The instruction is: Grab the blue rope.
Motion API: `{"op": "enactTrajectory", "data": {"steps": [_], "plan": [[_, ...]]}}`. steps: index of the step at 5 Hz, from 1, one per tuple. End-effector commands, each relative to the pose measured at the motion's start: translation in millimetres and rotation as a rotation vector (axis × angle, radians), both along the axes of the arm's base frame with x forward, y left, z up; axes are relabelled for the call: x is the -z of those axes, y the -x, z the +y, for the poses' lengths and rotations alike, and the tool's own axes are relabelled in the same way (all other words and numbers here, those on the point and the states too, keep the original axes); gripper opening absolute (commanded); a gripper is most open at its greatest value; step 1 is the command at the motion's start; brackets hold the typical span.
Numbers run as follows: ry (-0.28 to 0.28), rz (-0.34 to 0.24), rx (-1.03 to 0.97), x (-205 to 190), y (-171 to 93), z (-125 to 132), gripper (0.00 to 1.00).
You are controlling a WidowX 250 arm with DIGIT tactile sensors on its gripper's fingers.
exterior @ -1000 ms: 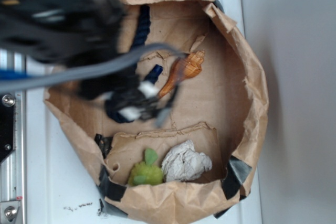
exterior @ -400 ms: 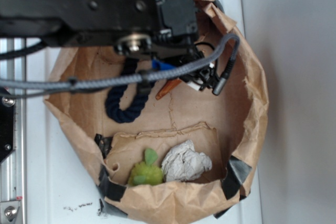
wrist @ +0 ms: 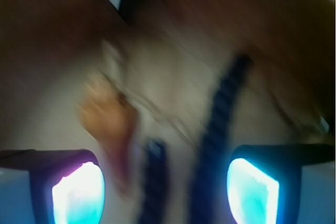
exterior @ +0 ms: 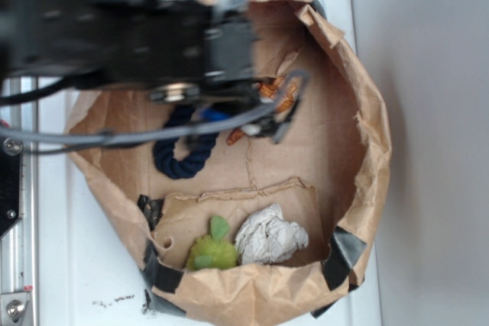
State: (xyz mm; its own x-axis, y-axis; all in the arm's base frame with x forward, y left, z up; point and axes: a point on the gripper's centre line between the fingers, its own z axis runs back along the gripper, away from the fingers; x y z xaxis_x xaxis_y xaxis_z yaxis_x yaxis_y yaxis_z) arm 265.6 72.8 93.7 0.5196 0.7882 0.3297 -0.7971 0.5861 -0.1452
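Brown paper, crumpled and rolled down at the rim, forms the bag (exterior: pixel 367 150) that sits on the white tabletop (exterior: pixel 76 265), with patches of black tape at its lower edge. Inside, on the cardboard floor, the blue rope (exterior: pixel 183 159) lies in a dark navy loop toward the left, its upper part hidden under the black robot arm (exterior: pixel 122 36) that reaches in from the top left. A bright blue part of the pincer shows just below the arm. Beside it to the right, the orange shell (exterior: pixel 276 91) peeks out, mostly covered by the arm and a grey cable (exterior: pixel 92 138) that runs across the bag.

From the wrist view, blurred as it is, the pincer (wrist: pixel 165 184) has its two fingers set wide apart, one at each bottom corner, with two strands of the rope (wrist: pixel 212 145) running between them and the shell (wrist: pixel 110 124) toward the left finger. Nothing is gripped.

At the near side of the bag, on a raised cardboard flap, a green plush toy (exterior: pixel 212 250) sits touching a ball of crumpled white paper (exterior: pixel 270 236).
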Motion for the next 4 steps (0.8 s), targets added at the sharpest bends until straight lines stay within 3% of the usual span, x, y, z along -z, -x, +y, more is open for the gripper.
{"op": "enactTrajectory", "data": {"steps": [1, 4], "plan": [[-0.009, -0.078, -0.08, -16.1, -20.5, 17.8, 1.0], [0.007, -0.051, -0.136, 0.7, -9.6, 24.4, 1.0]]}}
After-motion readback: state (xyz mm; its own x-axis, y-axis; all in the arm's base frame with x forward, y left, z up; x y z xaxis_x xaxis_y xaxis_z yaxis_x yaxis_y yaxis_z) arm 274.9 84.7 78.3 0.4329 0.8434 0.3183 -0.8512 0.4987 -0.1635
